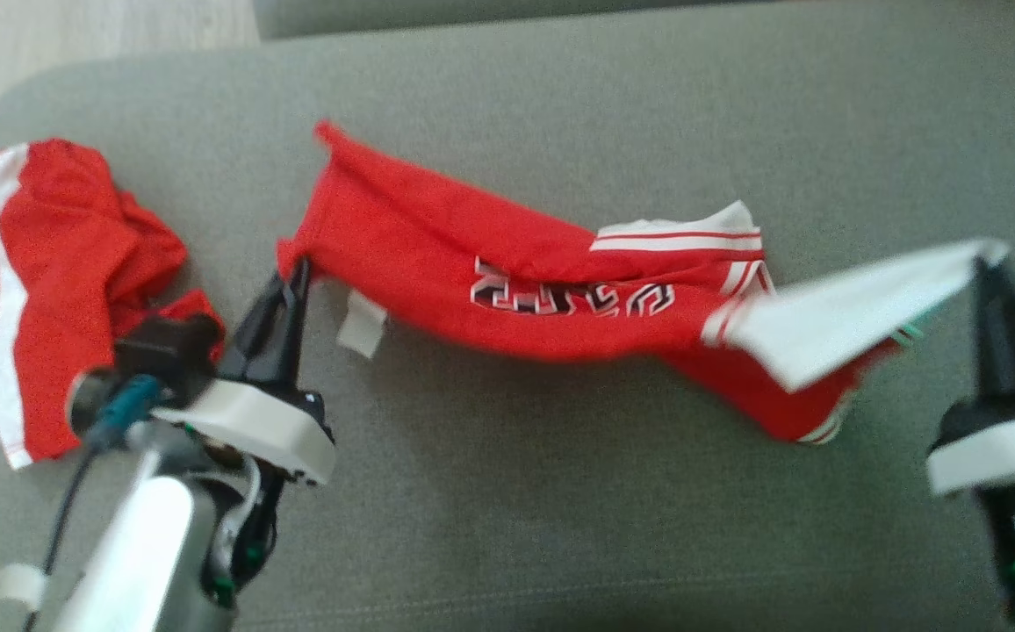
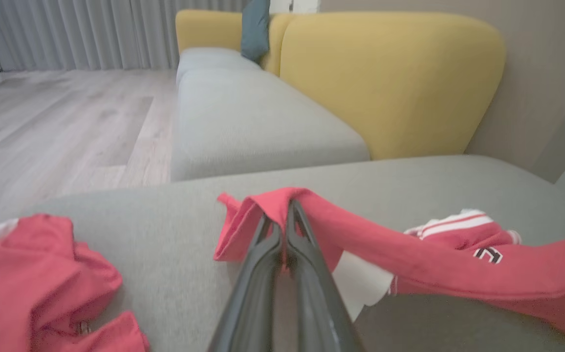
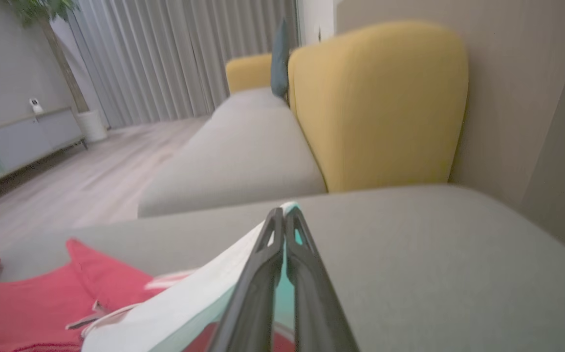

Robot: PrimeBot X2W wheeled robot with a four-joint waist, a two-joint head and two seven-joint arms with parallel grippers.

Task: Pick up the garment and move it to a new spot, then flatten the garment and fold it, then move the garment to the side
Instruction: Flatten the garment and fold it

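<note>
— Step in hand?
— Looks like carrying and spreading. Holding a red edge of the garment (image 1: 507, 272) in the left claw (image 1: 297, 268) and a white corner in the right claw (image 1: 989, 263), both pressed together on cloth.
— Whereabouts?
— Strung between the two claws, sagging mid-span over the grey sofa cushion (image 1: 560, 491). Touching it or not: cannot tell.
— Long axis?
— Claw to claw. Red end at the left, white end at the right, lettering upside down in the head view.
— Next?
— Probably drawing apart to take out the sag, then lowering both ends level. Worth keeping clear of the red heap (image 1: 42, 290) outboard of the left claw.
— Farther off?
— Yellow backrest (image 2: 390, 78), ahead of both claws.
</note>
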